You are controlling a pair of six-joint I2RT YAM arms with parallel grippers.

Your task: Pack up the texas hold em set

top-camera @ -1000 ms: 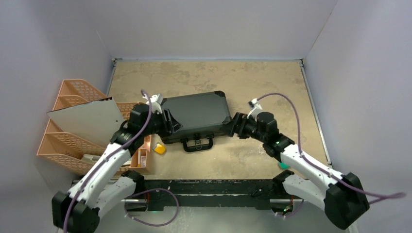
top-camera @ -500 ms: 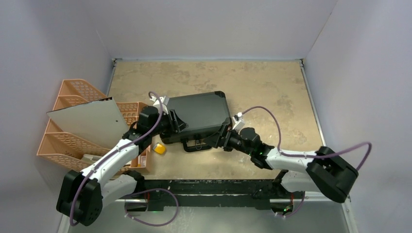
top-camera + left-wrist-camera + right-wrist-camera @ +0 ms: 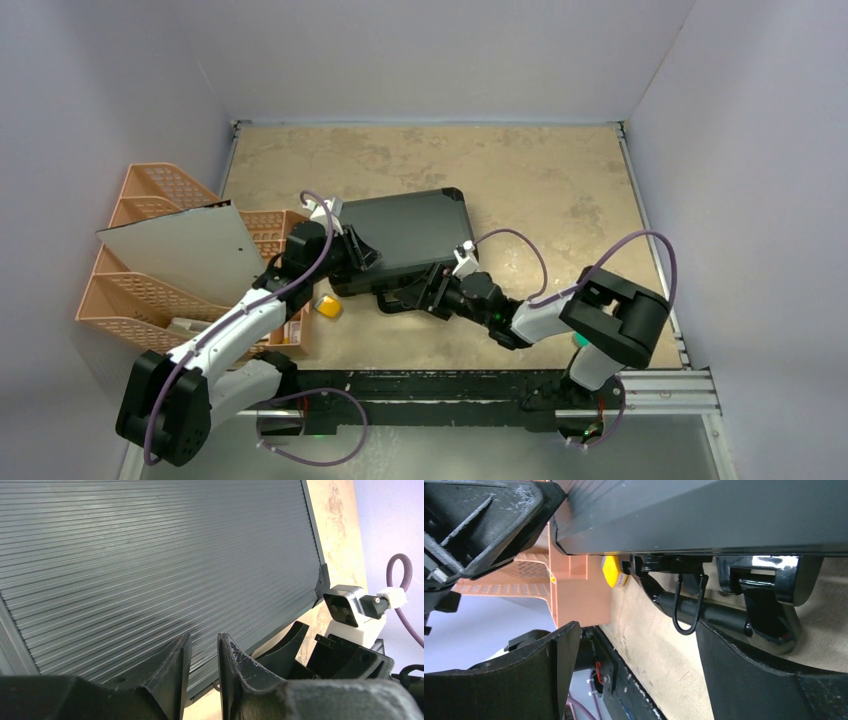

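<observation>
The texas hold em set shows as a closed black briefcase [image 3: 410, 228] lying flat mid-table; what is inside is hidden. Its ribbed lid [image 3: 150, 555] fills the left wrist view. My left gripper [image 3: 362, 255] hovers over the case's front-left corner, its fingers [image 3: 203, 639] a narrow gap apart with nothing between them. My right gripper [image 3: 428, 290] lies low at the case's front edge, jaws wide open [image 3: 636, 630]. The carry handle [image 3: 704, 612] with a small wire loop sits just by the right finger, not gripped.
A small yellow block [image 3: 327, 307] lies by the case's front-left corner, also seen as the yellow block [image 3: 613, 571]. An orange slotted rack [image 3: 150, 190] holding a grey board [image 3: 180, 250] stands at the left. A green block [image 3: 581, 341] peeks out behind the right arm.
The right arm has swung left and low along the case's front, from the right corner to the handle. The left fingers have narrowed. The case has barely shifted.
</observation>
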